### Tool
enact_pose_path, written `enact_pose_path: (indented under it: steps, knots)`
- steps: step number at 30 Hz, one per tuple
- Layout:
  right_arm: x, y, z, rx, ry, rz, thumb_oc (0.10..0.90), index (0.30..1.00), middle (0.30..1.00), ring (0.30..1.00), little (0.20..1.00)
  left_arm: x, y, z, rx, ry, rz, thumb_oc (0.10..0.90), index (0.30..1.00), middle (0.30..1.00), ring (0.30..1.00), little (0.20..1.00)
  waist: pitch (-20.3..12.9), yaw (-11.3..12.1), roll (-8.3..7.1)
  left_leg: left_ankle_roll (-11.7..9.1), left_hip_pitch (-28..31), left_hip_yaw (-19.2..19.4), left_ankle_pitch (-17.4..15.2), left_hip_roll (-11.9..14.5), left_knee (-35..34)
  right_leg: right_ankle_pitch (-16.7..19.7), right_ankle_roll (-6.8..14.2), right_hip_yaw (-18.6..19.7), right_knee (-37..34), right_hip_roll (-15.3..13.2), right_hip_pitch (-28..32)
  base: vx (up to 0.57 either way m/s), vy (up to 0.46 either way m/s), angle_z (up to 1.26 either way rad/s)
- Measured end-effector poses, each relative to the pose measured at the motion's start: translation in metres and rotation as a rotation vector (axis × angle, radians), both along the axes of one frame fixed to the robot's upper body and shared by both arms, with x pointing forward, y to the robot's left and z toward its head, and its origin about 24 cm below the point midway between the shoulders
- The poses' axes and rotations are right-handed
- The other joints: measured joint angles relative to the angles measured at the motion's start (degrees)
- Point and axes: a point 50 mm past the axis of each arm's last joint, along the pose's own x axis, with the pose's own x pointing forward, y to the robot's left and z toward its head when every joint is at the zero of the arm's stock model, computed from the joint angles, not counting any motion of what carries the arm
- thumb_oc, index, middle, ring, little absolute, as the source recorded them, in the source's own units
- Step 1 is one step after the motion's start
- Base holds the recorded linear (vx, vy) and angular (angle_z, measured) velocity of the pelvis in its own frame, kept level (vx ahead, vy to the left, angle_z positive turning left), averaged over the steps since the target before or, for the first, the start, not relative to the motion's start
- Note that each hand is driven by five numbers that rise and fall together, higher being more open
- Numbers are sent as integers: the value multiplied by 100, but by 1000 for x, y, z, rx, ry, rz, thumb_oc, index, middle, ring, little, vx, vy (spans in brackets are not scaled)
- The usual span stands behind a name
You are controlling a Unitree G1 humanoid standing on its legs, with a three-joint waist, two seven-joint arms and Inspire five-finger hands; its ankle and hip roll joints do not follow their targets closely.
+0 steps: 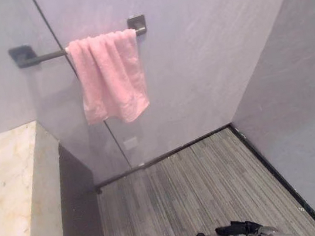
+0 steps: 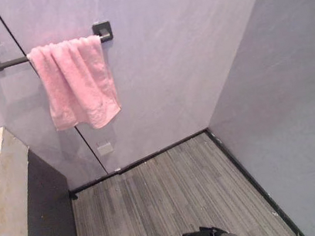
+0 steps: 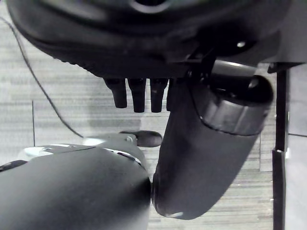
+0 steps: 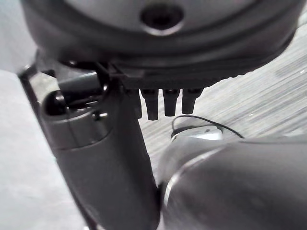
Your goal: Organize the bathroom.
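Looking mostly done: the pink terry towel (image 1: 110, 77) is draped over the dark metal wall bar (image 1: 47, 55) at 11 o'clock. Left hand (image 3: 139, 93) and right hand (image 4: 165, 103) hang relaxed, fingers straight, holding nothing.

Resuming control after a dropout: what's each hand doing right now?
Left hand: open, fingers straight, holding nothing.
Right hand: open, fingers straight, holding nothing.

Pink towel (image 1: 110, 77) on a black bar (image 1: 47, 56), pale lilac-grey walls (image 1: 206, 45), grey striped floor (image 1: 203, 188), cream marbled counter (image 1: 4, 200).
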Motion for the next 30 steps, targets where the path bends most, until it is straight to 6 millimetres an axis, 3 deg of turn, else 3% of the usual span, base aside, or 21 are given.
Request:
enact_pose_path:
  steps: [3, 4, 5, 6, 7, 9, 10, 11, 12, 13, 14, 15, 17, 21, 23, 24, 25, 26, 27, 29, 30]
  knots:
    - [1, 0, 1, 5, -14, -2, 800, 900, 900, 900, 900, 3, 1, 1, 5, -14, 2, 800, 900, 900, 900, 900, 11, -96, -161, 47, -138, 36, -56, -241, 149, 20, 195, 383, -1143, -346, -210, 95, -116, -4]
    - [1, 0, 1, 5, -14, -2, 800, 900, 900, 900, 900, 3, 1, 1, 5, -14, 2, 800, 900, 900, 900, 900, 11, -96, -161, 47, -138, 36, -56, -241, 149, 20, 195, 383, -1143, -346, -210, 274, -310, 1]
    - [17, 2, 7, 34, -88, -1, 800, 900, 900, 900, 900, 13, 1, 3, 7, -46, 11, 800, 900, 900, 900, 900, 245, -272, -301, 118, -511, 52, -283, -365, 654, 218, 512, 513, -2333, -491, -382, 366, -426, 8]
    - [18, 2, 8, 43, -101, -7, 800, 900, 900, 900, 900, 14, 0, 3, 6, -55, 21, 800, 900, 900, 900, 900, 338, -278, -278, 78, -584, 58, -386, -378, 820, 300, 484, 532, -2557, -511, -398, 425, -583, 21]
    - [22, 0, 11, 61, -127, -25, 800, 900, 900, 900, 900, 20, -1, 5, 2, -98, 42, 800, 900, 900, 900, 900, 504, -297, -270, 40, -803, 24, -730, -339, 1389, 430, 413, 452, -2631, -547, -400, 361, -487, 19]
    - [28, -6, 15, 65, -147, -43, 800, 900, 900, 900, 900, 25, -2, 7, -1, -132, 66, 800, 900, 900, 900, 900, 648, -290, -210, -26, -972, -47, -1111, -220, 2019, 609, 280, 348, -2275, -569, -377, 509, -489, 34]
    - [31, -11, 17, 56, -155, -39, 800, 900, 900, 900, 900, 28, -5, 7, -9, -141, 67, 800, 900, 900, 900, 900, 719, -278, -75, -181, -952, -205, -1289, -55, 2229, 665, 253, 318, -1750, -426, -475, 458, -326, 48]
    - [31, -11, 18, 60, -159, -35, 800, 900, 900, 900, 900, 26, -7, 6, -20, -136, 67, 800, 900, 900, 900, 900, 697, -280, -42, -226, -886, -276, -1362, 38, 2244, 642, 243, 339, -1359, -365, -555, 458, -294, 52]
    - [33, -11, 19, 65, -168, -30, 800, 900, 900, 900, 900, 22, -7, 5, -19, -128, 71, 800, 900, 900, 900, 900, 690, -287, -27, -296, -704, -313, -1400, 123, 2165, 552, 146, 387, -804, -339, -680, 286, -198, 59]
    - [31, -10, 17, 53, -155, -10, 800, 900, 900, 900, 900, 13, -10, 2, -33, -107, 72, 800, 900, 900, 900, 900, 453, -369, -36, -516, -661, -403, -1510, 236, 2145, 340, 77, 481, -339, -355, -679, 491, -370, 70]
    - [30, -9, 16, 27, -140, 15, 800, 900, 900, 900, 900, 5, -13, -1, -47, -84, 77, 800, 900, 900, 900, 900, 347, -379, 43, -685, -655, -448, -1610, 428, 2296, 134, -79, 194, -263, -224, -648, 404, -318, 64]
    - [29, -9, 15, 16, -134, 19, 800, 900, 900, 900, 900, 7, -15, -1, -58, -91, 76, 800, 900, 900, 900, 900, 280, -368, 164, -718, -662, -432, -1600, 524, 2395, 25, -178, 113, -294, -158, -588, 424, -338, 42]
    - [19, -12, 10, -23, -80, 23, 800, 900, 900, 900, 900, 4, -20, -2, -90, -90, 94, 800, 900, 900, 900, 900, 241, -349, 174, -729, -344, -406, -1416, 669, 2306, -43, -299, -61, -533, 36, -184, 312, -279, 22]
    - [-7, -13, -1, -61, -7, 34, 800, 900, 900, 900, 900, -3, -18, -4, -55, -71, 135, 800, 900, 900, 900, 900, -101, -387, 168, -865, -176, -418, -649, 892, 2421, -216, -631, -550, -1071, 194, 432, 247, -340, 44]
    - [-25, -18, -6, -83, 50, 33, 800, 900, 900, 900, 900, 3, -12, -2, -17, -110, 180, 800, 900, 900, 900, 900, -195, -384, 40, -907, -422, -233, -351, 1040, 2805, -188, -845, -904, -1438, 201, 885, 139, -225, 94]
    - [-38, -19, -9, -93, 100, 30, 800, 900, 900, 900, 900, 13, -8, 2, 8, -164, 198, 800, 900, 900, 900, 900, -294, -271, -82, -893, -524, -209, -417, 946, 2729, -173, -873, -1027, -1685, 191, 1089, 119, -163, 85]
    - [-41, -20, -10, -97, 116, 34, 800, 900, 900, 900, 900, 20, -5, 5, 18, -195, 198, 800, 900, 900, 900, 900, -320, -166, -152, -865, -611, -209, -439, 870, 2570, -161, -883, -1068, -1811, 200, 1173, 119, -117, 52]
    - [-45, -19, -12, -94, 135, 31, 800, 900, 900, 900, 900, 30, 0, 11, 45, -243, 198, 800, 900, 900, 900, 900, -283, -50, -319, -838, -605, -274, -479, 706, 1834, -67, -883, -1085, -2069, 198, 1377, 95, -84, 15]
    - [-48, -19, -13, -92, 147, 29, 800, 900, 900, 900, 900, 34, 4, 14, 65, -265, 202, 800, 900, 900, 900, 900, -268, 23, -379, -836, -624, -278, -411, 609, 1356, -17, -849, -1093, -2172, 216, 1445, 125, -102, -6]
    - [-46, -20, -12, -89, 131, 18, 800, 900, 900, 900, 900, 38, 18, 20, 123, -291, 224, 800, 900, 900, 900, 900, -259, 87, -386, -996, -809, -608, 147, 637, 179, 20, -862, -1092, -2381, 442, 1640, 117, -69, -31]
    - [-44, -19, -11, -78, 115, 1, 800, 900, 900, 900, 900, 39, 26, 23, 152, -295, 237, 800, 900, 900, 900, 900, -252, 93, -383, -1032, -920, -755, 378, 739, 72, 31, -878, -1036, -2455, 546, 1733, 144, 3, -41]
